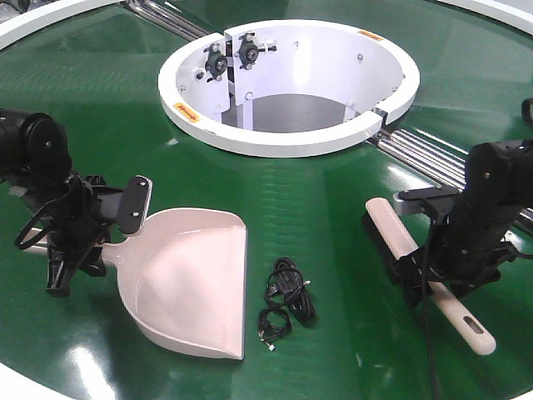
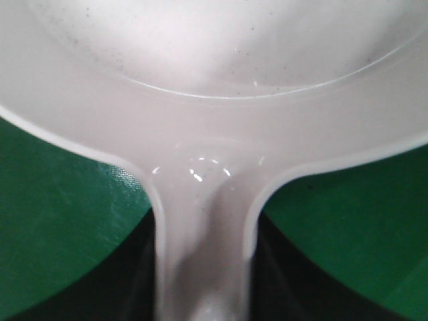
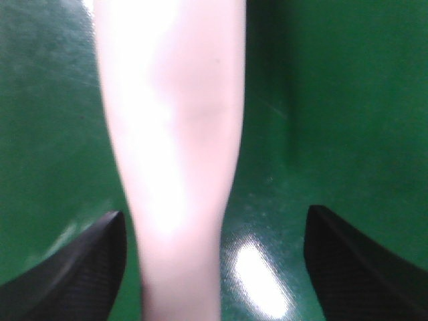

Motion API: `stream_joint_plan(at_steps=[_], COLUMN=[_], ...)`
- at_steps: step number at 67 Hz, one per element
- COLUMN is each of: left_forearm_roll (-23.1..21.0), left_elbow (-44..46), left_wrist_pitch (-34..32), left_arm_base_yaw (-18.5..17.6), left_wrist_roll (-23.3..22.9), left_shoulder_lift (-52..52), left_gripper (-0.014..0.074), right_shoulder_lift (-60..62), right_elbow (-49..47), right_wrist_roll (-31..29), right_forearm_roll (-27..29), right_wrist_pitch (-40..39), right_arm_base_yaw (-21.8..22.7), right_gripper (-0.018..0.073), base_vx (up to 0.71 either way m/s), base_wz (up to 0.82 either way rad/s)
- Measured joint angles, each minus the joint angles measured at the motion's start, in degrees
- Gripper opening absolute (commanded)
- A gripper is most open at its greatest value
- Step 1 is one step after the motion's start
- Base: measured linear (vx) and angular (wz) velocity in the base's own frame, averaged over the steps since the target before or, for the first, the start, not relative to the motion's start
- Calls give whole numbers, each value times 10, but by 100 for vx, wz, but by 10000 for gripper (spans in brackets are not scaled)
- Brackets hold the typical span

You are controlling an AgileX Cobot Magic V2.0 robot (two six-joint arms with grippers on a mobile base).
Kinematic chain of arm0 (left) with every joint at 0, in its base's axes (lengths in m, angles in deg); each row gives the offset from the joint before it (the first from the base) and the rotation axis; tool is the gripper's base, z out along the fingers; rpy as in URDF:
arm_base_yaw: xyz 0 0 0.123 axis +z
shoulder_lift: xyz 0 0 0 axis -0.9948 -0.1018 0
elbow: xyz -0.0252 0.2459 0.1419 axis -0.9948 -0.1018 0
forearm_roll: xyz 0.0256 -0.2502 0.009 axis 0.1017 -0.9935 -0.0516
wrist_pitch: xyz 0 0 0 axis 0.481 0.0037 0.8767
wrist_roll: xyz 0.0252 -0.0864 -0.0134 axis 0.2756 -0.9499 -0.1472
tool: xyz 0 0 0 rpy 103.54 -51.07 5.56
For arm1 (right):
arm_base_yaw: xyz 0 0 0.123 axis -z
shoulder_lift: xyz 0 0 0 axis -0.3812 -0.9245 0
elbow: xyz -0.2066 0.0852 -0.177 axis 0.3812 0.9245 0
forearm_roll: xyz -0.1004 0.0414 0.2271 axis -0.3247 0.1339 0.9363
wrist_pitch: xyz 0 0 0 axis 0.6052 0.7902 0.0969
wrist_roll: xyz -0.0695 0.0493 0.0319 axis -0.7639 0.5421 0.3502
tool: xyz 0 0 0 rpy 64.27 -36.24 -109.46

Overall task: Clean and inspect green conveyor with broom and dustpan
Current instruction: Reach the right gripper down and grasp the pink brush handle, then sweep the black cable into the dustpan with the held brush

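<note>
- You've got the dustpan (image 1: 187,279) left on the conveyor (image 1: 316,192), broom (image 1: 396,233) right
- Cable bundle (image 1: 286,302) lies between them
- Ring housing (image 1: 287,143) sits behind all three

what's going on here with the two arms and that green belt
The robot is getting ready to sweep the green conveyor. The left gripper is at the handle of the dustpan, which rests on the belt. The handle runs between its jaws, and they are clamped on it. The right gripper is over the broom, with its jaws open on either side of the handle and not gripping. A tangle of black cable lies on the belt between the two tools.
</note>
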Motion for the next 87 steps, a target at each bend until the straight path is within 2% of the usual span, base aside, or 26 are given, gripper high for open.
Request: stream_joint_plan(at_steps=[9, 24, 43, 58, 65, 87], left_forearm_roll=[0, 0, 0, 0, 0, 0], left_elbow=[0, 0, 0, 0, 0, 0], left_wrist_pitch=[0, 0, 0, 0, 0, 0], left_arm_base_yaw=[0, 0, 0, 0, 0, 0], left_wrist_roll=[0, 0, 0, 0, 0, 0], left_shoulder_lift=[0, 0, 0, 0, 0, 0], left_gripper=[-8, -8, -8, -8, -8, -8], right_shoulder_lift=[-17, -23, 23, 83, 103, 91], right_elbow=[0, 0, 0, 2, 18, 44], right_wrist_roll=[0, 1, 2, 30, 59, 207], right_forearm_roll=[0, 1, 10, 39, 37, 34], right_wrist_pitch=[0, -10, -11, 33, 53, 77], right_arm_base_yaw=[0, 0, 0, -9, -43, -206], right_gripper=[326, -12, -5, -5, -5, -5], base_vx=[0, 0, 0, 0, 0, 0], base_wz=[0, 0, 0, 0, 0, 0])
